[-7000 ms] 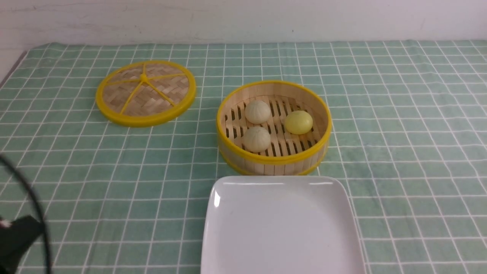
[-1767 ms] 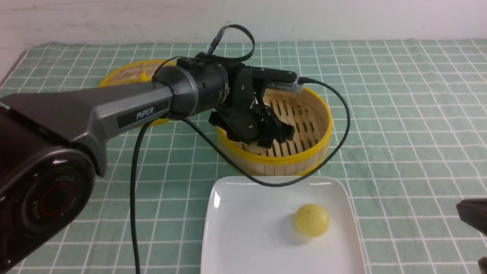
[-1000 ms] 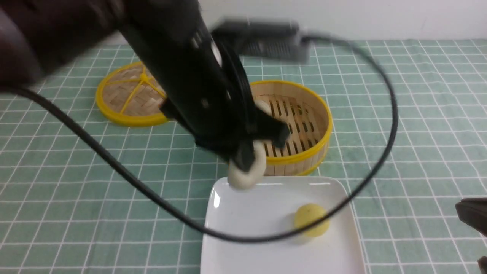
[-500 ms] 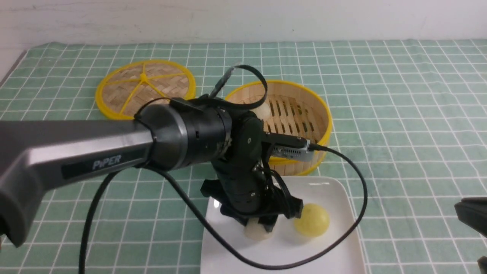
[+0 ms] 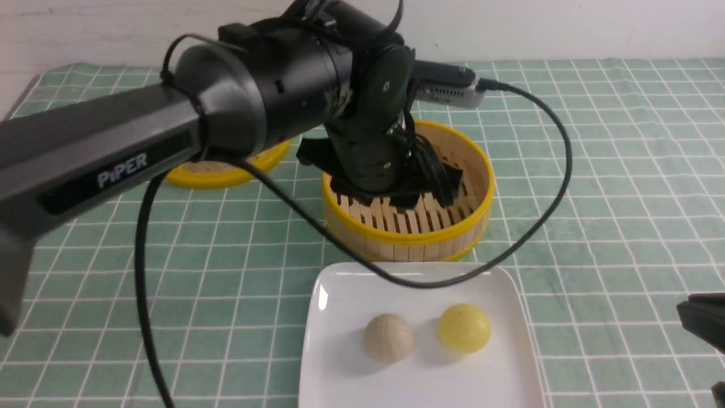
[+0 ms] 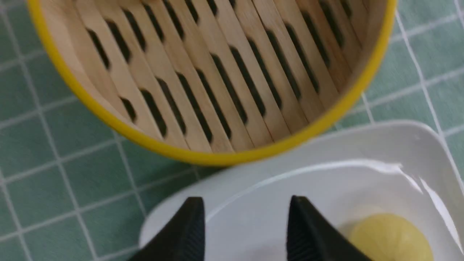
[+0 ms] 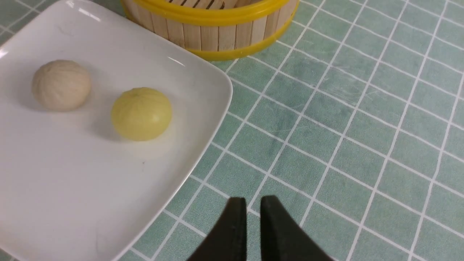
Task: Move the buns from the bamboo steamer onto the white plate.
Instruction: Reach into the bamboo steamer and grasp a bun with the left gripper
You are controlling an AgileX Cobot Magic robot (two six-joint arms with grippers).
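At the near right, the right gripper is held well above the green checked tablecloth, just right of the white plate. Its fingers are pressed almost together, with only a thin slit between them and nothing gripped. The plate is set at the near centre, and two of the buns are seen resting on it. A cream-white bun with faint ridges lies on the left and the yellow bun on the right, near each other but apart. A black cable hangs in the air, in front of the plate's far edge in the front view. Just beyond the plate stands the bamboo steamer, close to the plate's far rim. The near and right parts of its slatted floor are shown bare in the left wrist view. Its far left part is hidden by the left arm, so the third bun cannot be located. The left gripper is raised in the air, and in the front view it is seen in front of the steamer's interior. Its fingers are spread apart and nothing is held between them. At the far left, the yellow-rimmed lid is laid flat on the cloth, largely covered from view by the arm.
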